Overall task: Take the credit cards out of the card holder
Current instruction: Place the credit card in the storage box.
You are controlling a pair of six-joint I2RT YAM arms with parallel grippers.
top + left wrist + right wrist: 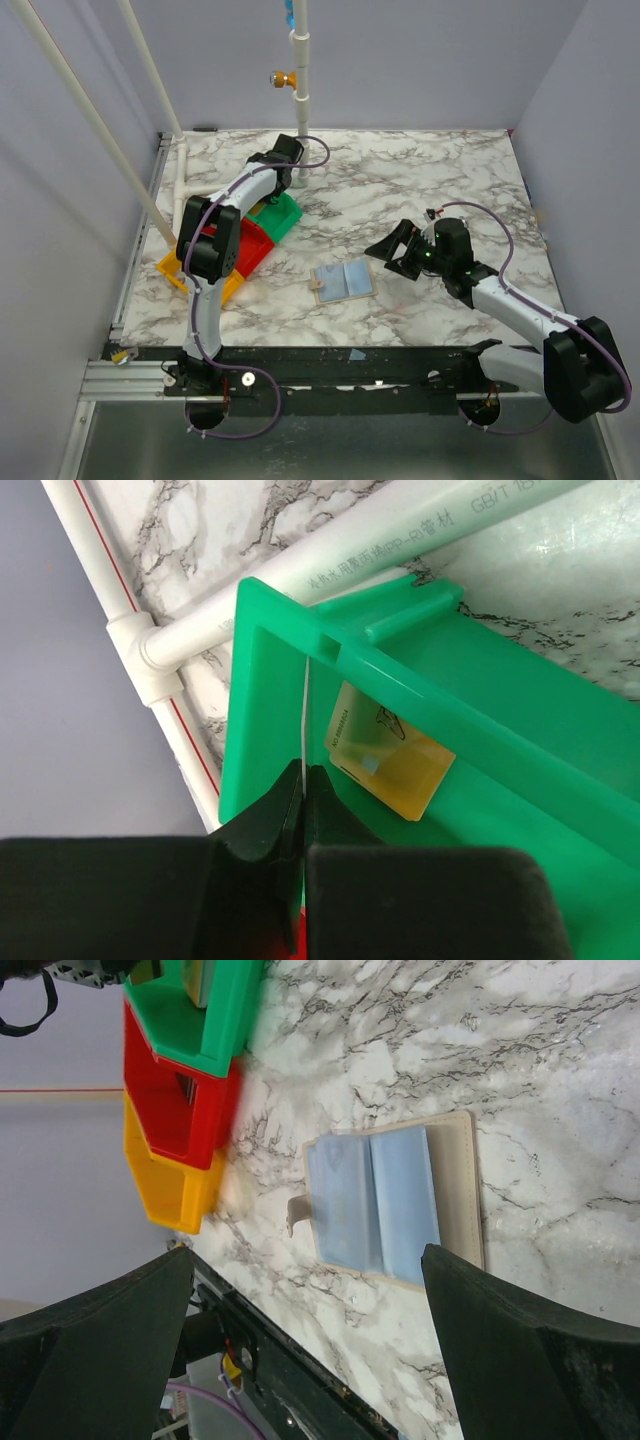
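The card holder (pixel 343 282) lies open on the table, grey-blue inside up, tan border and tab showing; it also shows in the right wrist view (pixel 385 1205). No card shows in it. My right gripper (pixel 393 250) is open and empty, just right of and above the holder (pixel 308 1265). My left gripper (pixel 272 192) is over the green tray (pixel 282 217). In the left wrist view it (pixel 303 775) is shut on a thin credit card (pixel 303 715) seen edge-on, by the tray's wall. A tan-gold credit card (pixel 390 760) lies flat in the green tray (pixel 270 710).
Red tray (pixel 252 250) and orange tray (pixel 178 270) stand in a row with the green one, on the table's left side. White pipes (pixel 400 530) run along the table's left edge and behind the green tray; a vertical post (pixel 300 90) stands at the back.
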